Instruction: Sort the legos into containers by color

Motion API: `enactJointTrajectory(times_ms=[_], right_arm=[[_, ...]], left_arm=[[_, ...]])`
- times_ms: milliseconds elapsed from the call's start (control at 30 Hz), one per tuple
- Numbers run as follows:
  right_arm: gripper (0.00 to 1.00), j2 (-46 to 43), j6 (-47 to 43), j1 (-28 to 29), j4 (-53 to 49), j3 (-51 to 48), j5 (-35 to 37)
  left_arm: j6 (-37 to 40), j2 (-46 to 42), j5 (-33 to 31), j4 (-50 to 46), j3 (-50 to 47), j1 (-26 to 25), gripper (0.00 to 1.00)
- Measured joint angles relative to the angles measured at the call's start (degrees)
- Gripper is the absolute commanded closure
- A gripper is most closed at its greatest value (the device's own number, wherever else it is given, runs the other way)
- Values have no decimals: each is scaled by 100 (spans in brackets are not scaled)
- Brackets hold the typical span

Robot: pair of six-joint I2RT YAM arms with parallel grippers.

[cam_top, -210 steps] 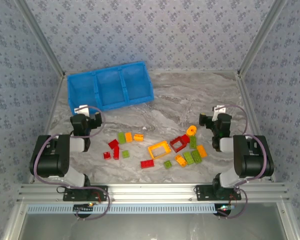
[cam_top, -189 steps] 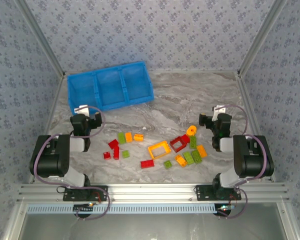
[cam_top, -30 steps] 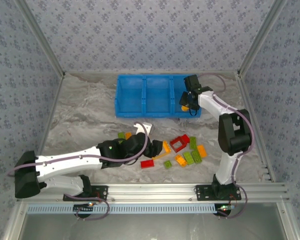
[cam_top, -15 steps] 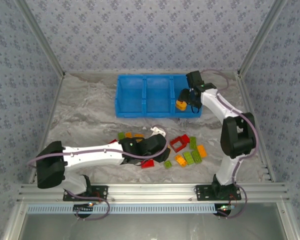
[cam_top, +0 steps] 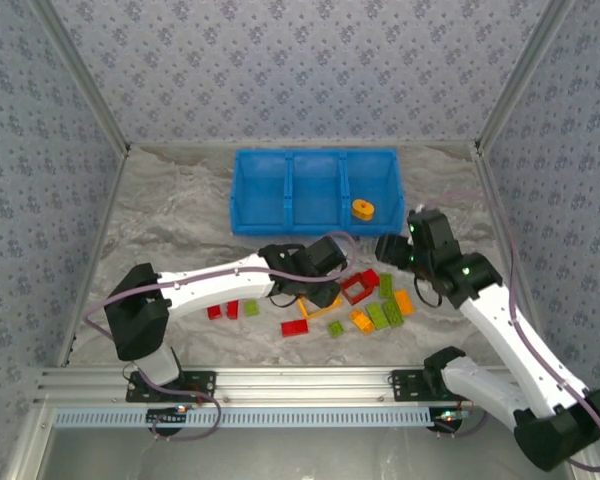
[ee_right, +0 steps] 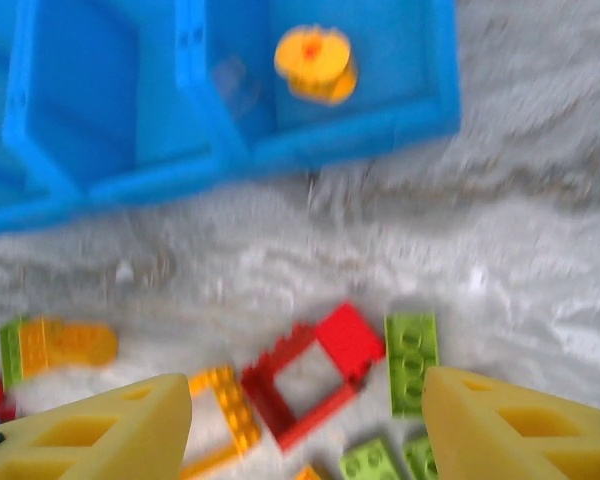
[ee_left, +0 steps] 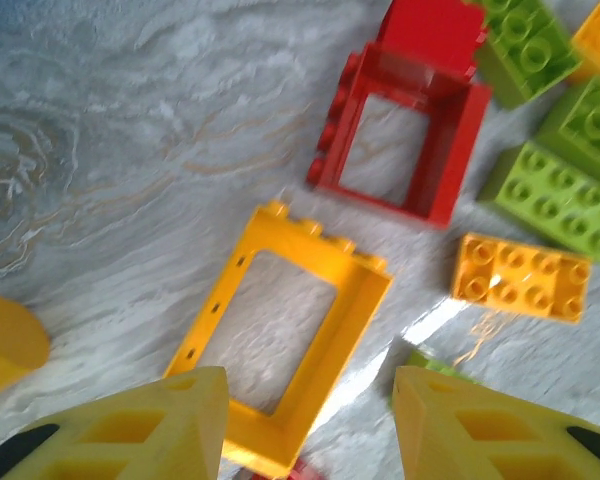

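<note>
The blue tray of containers [cam_top: 315,190] lies at the back, and a round orange lego [cam_top: 363,209] rests in its right compartment [ee_right: 315,62]. The other legos are scattered in front of it: a red frame [cam_top: 359,288], green bricks [cam_top: 386,314] and orange bricks [cam_top: 361,320]. My left gripper [cam_top: 315,290] hangs open low over a yellow frame [ee_left: 285,340]; the frame lies on the table below its fingers [ee_left: 145,425]. My right gripper [cam_top: 392,250] is open and empty above the red frame [ee_right: 315,375], between the tray and the pile.
Small red bricks [cam_top: 223,310] and a green one [cam_top: 250,308] lie left of the pile, under my left arm. A flat red brick [cam_top: 294,327] lies near the front. Bare marble spreads out to the left and right. The enclosure walls rise at both sides.
My right gripper has let the round orange lego go in the right compartment and drawn back toward the pile. My left gripper has shifted right over the yellow frame, its jaws narrowing.
</note>
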Motion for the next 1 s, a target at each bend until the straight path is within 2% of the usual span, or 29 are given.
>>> enactJointTrajectory(times_ms=[200,300,600,767,1000], right_arm=[[35,-769,496,728,-350,-728,-345],[35,-911,702,979,-476,-835,-361],[34,-870,970,1082,-507,-857,-330],[35,-737,1005,1130,-498,-876,-328],[35,-903,1123,1145,-503,-890,-149]], left_arm=[[612,201,527,-343,-2,636,51],[800,387,634,-367,-2,767,50],[1106,852,833,-350,0,767,52],[1145,909,813,-271,-2,756,50],[1172,918,826,-170,332,487,50]])
